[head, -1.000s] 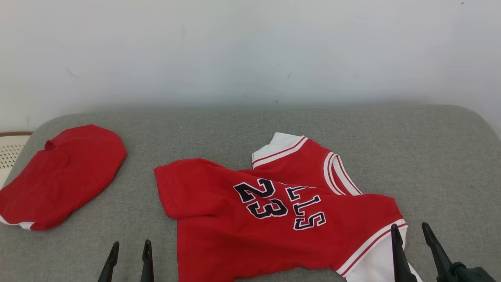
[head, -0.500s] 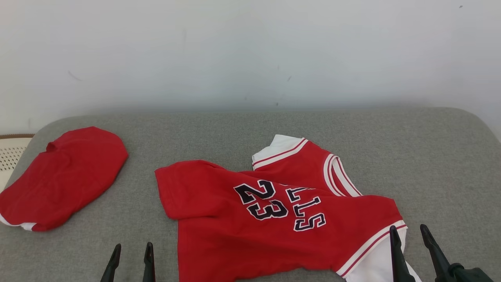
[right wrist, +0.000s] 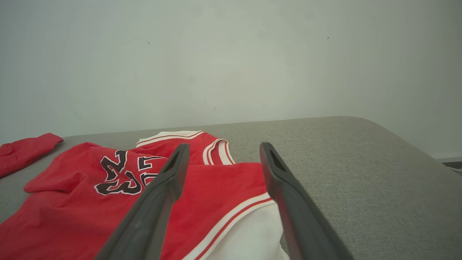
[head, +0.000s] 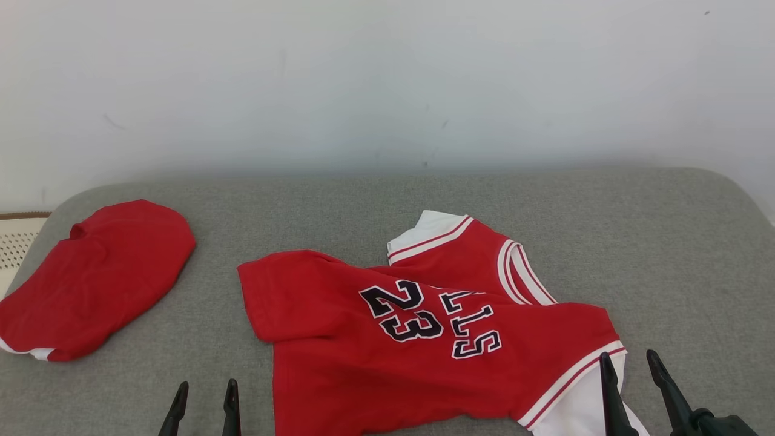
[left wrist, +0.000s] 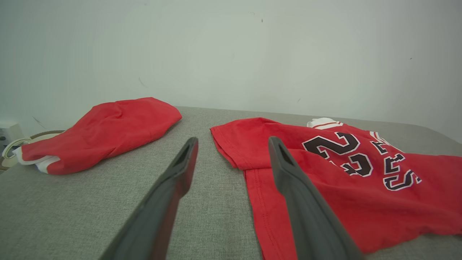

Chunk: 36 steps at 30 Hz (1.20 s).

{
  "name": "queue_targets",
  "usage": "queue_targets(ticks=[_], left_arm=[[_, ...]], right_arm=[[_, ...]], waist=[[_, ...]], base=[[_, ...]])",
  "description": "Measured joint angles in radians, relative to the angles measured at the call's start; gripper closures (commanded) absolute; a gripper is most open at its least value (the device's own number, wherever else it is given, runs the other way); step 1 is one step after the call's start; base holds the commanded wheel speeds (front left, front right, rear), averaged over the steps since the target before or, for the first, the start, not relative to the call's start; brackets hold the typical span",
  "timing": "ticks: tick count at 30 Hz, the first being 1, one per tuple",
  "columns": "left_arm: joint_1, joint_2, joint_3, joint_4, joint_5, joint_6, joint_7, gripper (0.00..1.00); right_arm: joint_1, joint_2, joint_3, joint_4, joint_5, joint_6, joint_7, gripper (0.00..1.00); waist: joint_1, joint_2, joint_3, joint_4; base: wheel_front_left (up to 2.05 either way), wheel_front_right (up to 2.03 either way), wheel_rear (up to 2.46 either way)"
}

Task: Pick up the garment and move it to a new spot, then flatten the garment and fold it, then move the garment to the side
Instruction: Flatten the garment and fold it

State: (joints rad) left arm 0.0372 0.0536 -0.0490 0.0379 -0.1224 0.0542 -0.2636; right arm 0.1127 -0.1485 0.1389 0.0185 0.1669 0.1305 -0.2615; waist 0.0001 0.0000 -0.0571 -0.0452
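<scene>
Grey woven-fabric padded surface with rounded far corners takes up the lower half of the scene, with a plain white wall behind it at the far side.

Red knit basketball jersey with white-and-red striped trim and a dark "23" lies on the near middle to near right of the surface. It is crumpled, not flat. A sleeve-like flap points left, and the print reads sideways from my head. White-trimmed openings stick out on its far side. A white panel with a striped edge sits at its near right corner.

My left gripper is at near left, fingers spread wide with nothing between them. It is over bare grey fabric just left of the jersey's near left edge, and in my left wrist view it looks apart from the cloth.

My right gripper is at near right, also spread wide and empty. Its fingers are over the jersey's white corner panel; they don't touch it.

Second garment, plain red bunched cloth with a bit of white edge, lies at far left, well apart from the jersey.

Pale perforated item with a brown rim peeks in at the left edge past the surface. It is too cut off to identify.
</scene>
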Motion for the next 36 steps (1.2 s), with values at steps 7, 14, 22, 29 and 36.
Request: queue_targets(ticks=[7, 14, 22, 29, 36], left_arm=[[0.0, -0.001, -0.006, 0.001, -0.017, -0.006, 0.0, 0.0], [-0.005, -0.001, -0.029, 0.068, -0.066, -0.037, 0.0, 0.0], [-0.024, -0.003, -0.11, 0.242, -0.091, -0.07, 0.0, 0.0], [-0.078, -0.004, -0.162, 0.358, -0.133, -0.07, 0.0, 0.0], [-0.127, -0.003, -0.193, 0.434, -0.143, -0.069, 0.0, 0.0]], right_arm=[[0.0, -0.001, -0.003, 0.003, 0.001, 0.0, 0.0, 0.0], [0.0, 0.009, -0.059, 0.049, 0.003, 0.0, 0.019, 0.0], [-0.026, 0.016, -0.114, 0.169, -0.002, 0.0, 0.113, 0.0], [-0.092, 0.006, -0.135, 0.336, -0.015, 0.0, 0.147, 0.0], [-0.179, -0.004, -0.12, 0.507, -0.023, 0.0, 0.137, 0.0]], waist=[[0.0, 0.0, -0.001, -0.003], [0.0, 0.0, 0.008, -0.001], [0.0, 0.0, 0.031, -0.01], [0.0, 0.0002, 0.052, -0.024], [0.0, 0.0002, 0.073, -0.03]], base=[[0.0, 0.0, 0.0], [0.0, 0.0, 0.0], [0.0, 0.0, 0.0], [0.0, 0.0, 0.0], [0.0, 0.0, 0.0]])
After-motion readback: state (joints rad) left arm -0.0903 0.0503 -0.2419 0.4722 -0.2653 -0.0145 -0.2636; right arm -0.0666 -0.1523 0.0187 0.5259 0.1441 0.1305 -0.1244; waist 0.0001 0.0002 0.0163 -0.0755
